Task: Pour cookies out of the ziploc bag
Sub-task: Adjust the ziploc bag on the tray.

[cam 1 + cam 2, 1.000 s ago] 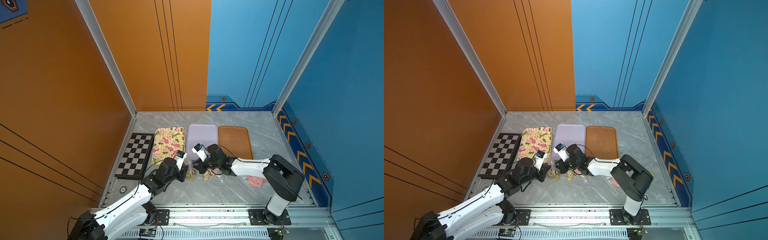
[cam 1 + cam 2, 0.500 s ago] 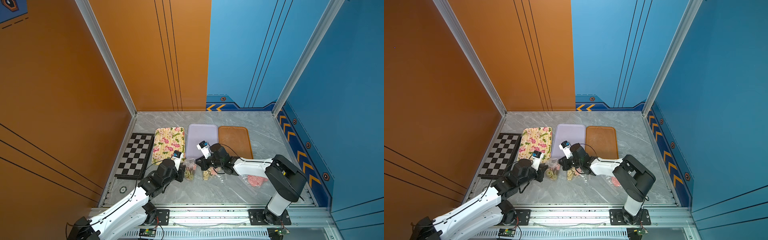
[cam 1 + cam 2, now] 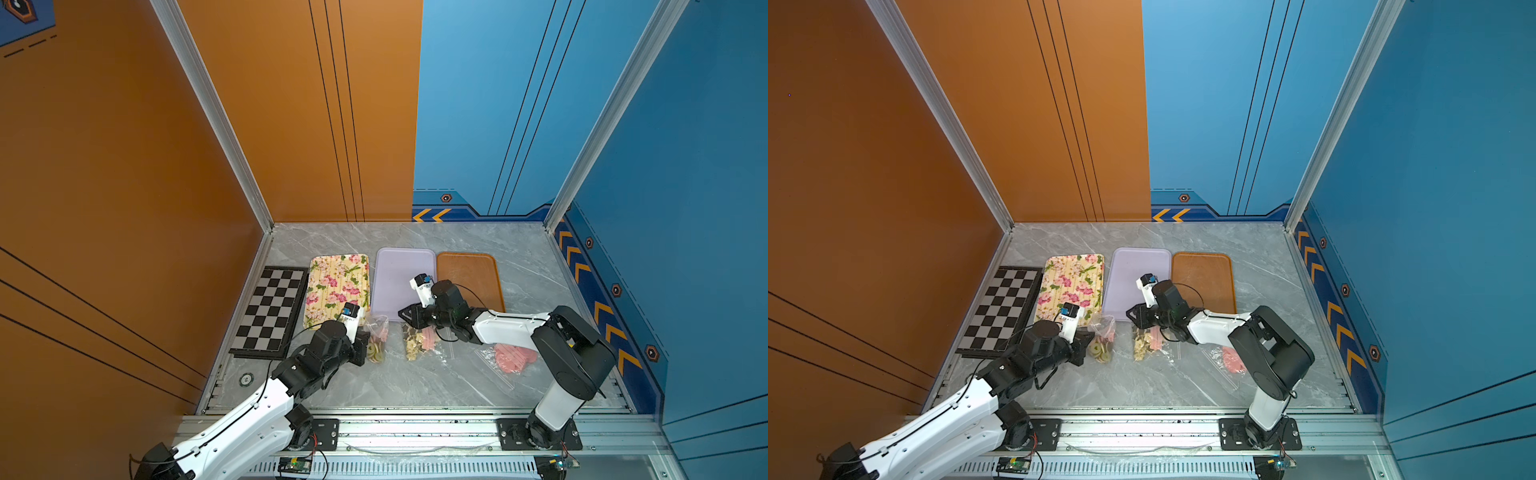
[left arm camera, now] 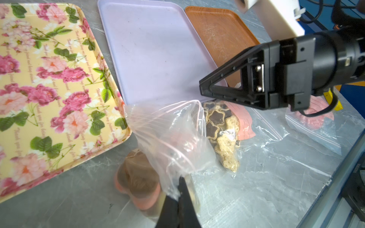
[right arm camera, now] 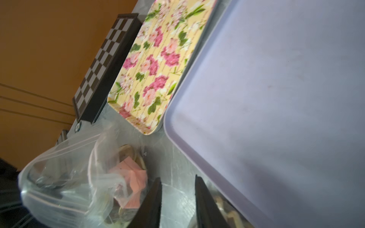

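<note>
Grey marble surface (image 3: 415, 386) between orange and blue walls, with trays along the back. What changed: the right fingers (image 5: 152, 199), closed a second ago, now stand partly apart with nothing clamped between them. They hover at the near edge of the lavender tray (image 3: 399, 274), beside the bag mouth. The left fingers (image 4: 180, 189) stay shut, pinching the plastic of the ziploc bag (image 3: 377, 328) low down. This looks like the mouth has been let go and left gaping, so tipping comes next; nothing is poured yet. The bag sits just in front of the gap between the floral tray (image 3: 336, 286) and the lavender tray. Its long axis runs near to far, with the pink-zip mouth facing the trays. The cookies (image 4: 138, 181) are bunched at the near end, still inside.
</note>
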You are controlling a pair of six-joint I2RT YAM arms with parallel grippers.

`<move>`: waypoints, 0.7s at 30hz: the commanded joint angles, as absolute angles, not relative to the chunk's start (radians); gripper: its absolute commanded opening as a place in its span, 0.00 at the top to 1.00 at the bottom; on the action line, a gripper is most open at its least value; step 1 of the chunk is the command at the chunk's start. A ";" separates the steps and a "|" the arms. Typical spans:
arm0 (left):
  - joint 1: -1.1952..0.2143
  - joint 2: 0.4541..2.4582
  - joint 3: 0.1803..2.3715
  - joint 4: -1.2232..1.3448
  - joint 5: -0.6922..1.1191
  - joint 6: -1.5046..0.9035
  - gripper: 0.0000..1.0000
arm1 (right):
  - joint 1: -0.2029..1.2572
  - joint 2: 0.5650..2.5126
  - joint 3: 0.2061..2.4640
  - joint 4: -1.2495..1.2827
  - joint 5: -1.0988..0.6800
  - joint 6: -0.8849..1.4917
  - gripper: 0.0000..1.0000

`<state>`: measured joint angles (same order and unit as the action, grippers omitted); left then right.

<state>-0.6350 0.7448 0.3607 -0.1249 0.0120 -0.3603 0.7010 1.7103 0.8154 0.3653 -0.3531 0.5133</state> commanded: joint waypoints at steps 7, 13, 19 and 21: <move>-0.647 0.723 0.380 -0.211 -0.182 -0.548 1.00 | 0.715 1.594 0.756 0.359 -0.313 0.483 0.53; -0.657 0.710 0.399 -0.221 -0.357 -0.625 1.00 | 0.768 1.658 0.803 0.364 -0.419 0.437 0.48; -0.634 0.804 0.447 -0.235 -0.422 -0.621 1.00 | 0.845 1.742 0.877 0.325 -0.460 0.386 0.46; -0.624 0.838 0.458 -0.224 -0.429 -0.616 1.00 | 0.869 1.769 0.902 0.299 -0.451 0.370 0.46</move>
